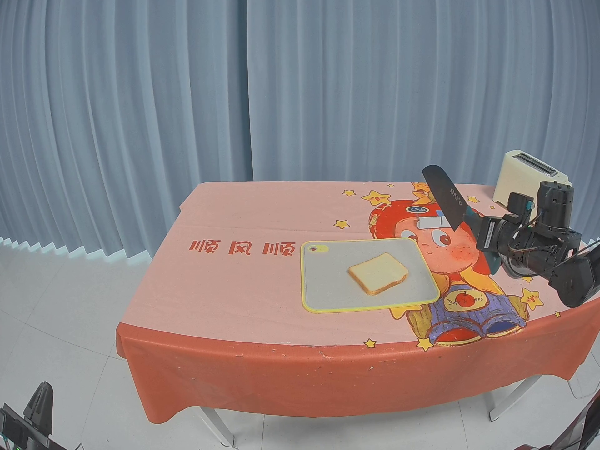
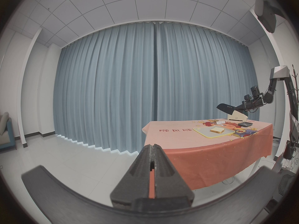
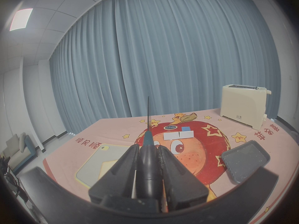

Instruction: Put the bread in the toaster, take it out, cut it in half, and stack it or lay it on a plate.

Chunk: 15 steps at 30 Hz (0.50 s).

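The right gripper (image 1: 482, 231) is clamped round the teal handle of the one black-bladed knife (image 1: 445, 196), held in the air just right of the grey, yellow-rimmed cutting board (image 1: 331, 285); the knife's long axis slants up towards the robot's left, tip highest. One uncut slice of pale bread (image 1: 378, 273) lies flat on the board, with one cream toaster (image 1: 524, 175) at the pink-clothed table's (image 1: 237, 282) far right corner and one dark tray (image 3: 246, 159) near it. The left gripper (image 2: 151, 164), well off the table, is pressed closed on nothing.
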{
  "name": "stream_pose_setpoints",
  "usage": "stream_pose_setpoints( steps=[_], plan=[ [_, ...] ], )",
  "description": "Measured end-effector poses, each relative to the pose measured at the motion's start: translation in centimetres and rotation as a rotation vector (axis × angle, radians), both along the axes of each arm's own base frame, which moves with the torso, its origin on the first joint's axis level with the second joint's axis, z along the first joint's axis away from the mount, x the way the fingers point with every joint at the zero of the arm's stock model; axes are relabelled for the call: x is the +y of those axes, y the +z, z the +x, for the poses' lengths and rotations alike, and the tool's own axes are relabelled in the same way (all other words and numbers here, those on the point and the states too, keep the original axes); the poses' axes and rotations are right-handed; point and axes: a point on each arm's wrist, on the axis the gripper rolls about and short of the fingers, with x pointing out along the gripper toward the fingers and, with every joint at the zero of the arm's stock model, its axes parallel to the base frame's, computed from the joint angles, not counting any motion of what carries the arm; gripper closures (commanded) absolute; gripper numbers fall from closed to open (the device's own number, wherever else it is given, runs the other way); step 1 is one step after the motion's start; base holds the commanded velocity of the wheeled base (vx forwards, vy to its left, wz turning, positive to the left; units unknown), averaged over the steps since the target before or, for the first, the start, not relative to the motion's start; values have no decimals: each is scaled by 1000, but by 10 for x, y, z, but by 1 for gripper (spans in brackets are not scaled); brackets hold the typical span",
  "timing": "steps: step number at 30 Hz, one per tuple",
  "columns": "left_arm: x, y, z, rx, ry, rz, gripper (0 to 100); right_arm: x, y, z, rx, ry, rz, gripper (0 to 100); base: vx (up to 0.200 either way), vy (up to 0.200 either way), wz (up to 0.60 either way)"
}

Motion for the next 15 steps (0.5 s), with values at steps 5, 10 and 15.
stream_pose_setpoints(
  steps=[5, 10, 15],
  plan=[
    [0, 0, 0, 0, 0, 0, 100, 11, 3, -6, -6, 25, -3, 100, 0, 0, 0],
    [0, 0, 0, 0, 0, 0, 100, 20, -2, -19, 21, 64, -6, 100, 0, 0, 0],
    [0, 0, 0, 0, 0, 0, 100, 27, -7, -38, 31, 116, -41, 100, 0, 0, 0]
  ],
)
